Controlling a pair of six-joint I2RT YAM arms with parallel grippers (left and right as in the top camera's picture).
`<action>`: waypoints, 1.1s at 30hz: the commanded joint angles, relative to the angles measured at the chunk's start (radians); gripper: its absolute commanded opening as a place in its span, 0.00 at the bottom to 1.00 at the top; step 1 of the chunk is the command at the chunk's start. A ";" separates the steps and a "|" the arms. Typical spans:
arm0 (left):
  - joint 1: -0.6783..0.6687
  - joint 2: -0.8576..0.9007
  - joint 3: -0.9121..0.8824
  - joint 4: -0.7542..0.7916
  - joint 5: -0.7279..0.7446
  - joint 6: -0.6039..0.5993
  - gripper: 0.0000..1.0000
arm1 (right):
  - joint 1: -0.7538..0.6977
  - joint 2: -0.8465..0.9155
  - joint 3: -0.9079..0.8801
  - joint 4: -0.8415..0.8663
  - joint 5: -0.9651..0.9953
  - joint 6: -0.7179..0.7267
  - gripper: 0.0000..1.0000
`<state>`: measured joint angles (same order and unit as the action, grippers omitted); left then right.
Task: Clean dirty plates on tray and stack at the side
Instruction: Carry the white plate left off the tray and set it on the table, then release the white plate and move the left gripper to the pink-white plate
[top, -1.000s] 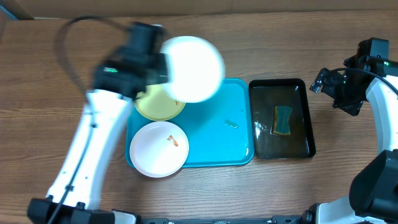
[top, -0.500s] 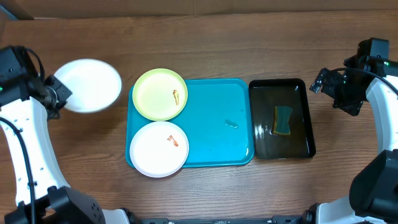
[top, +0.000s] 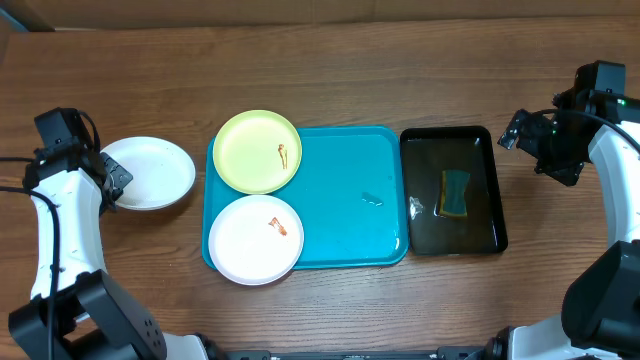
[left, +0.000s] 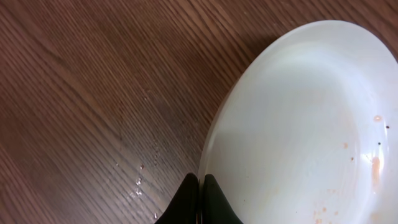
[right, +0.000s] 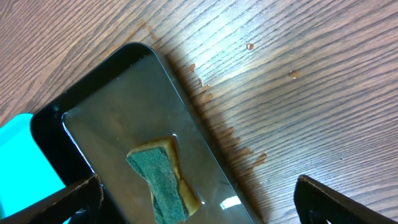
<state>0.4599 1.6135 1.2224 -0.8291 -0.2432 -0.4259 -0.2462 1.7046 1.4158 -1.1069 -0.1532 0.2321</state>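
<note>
A white plate (top: 150, 172) is held above the wooden table left of the turquoise tray (top: 350, 235). My left gripper (top: 108, 182) is shut on its left rim; in the left wrist view the closed fingertips (left: 199, 182) pinch the plate's edge (left: 298, 124), which has faint orange specks. On the tray sit a pale yellow-green plate (top: 255, 150) and a white plate (top: 250, 245), each with an orange-brown smear. My right gripper (top: 532, 140) is open and empty, above the table right of the black tray.
A black tray (top: 492, 140) with liquid holds a green-and-yellow sponge (top: 455, 193) right of the turquoise tray; both show in the right wrist view, the sponge (right: 163, 180) in the black tray (right: 118, 106). A small scrap (top: 371, 199) lies on the turquoise tray. Wet drops mark the table (right: 249, 46).
My left arm carried the white plate from above the tray out to the left and is lowering it toward the table. The right arm has not moved.
</note>
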 joint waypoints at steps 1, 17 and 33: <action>-0.002 0.045 -0.010 0.016 -0.042 -0.032 0.04 | 0.001 -0.014 0.019 0.005 -0.005 0.004 1.00; -0.002 0.129 0.153 -0.118 0.318 0.192 0.70 | 0.001 -0.014 0.019 0.005 -0.005 0.004 1.00; -0.312 -0.032 0.240 -0.499 0.339 0.235 0.54 | 0.001 -0.014 0.019 0.005 -0.005 0.004 1.00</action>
<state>0.2150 1.5768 1.4780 -1.2739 0.1898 -0.1764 -0.2462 1.7046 1.4158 -1.1076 -0.1535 0.2317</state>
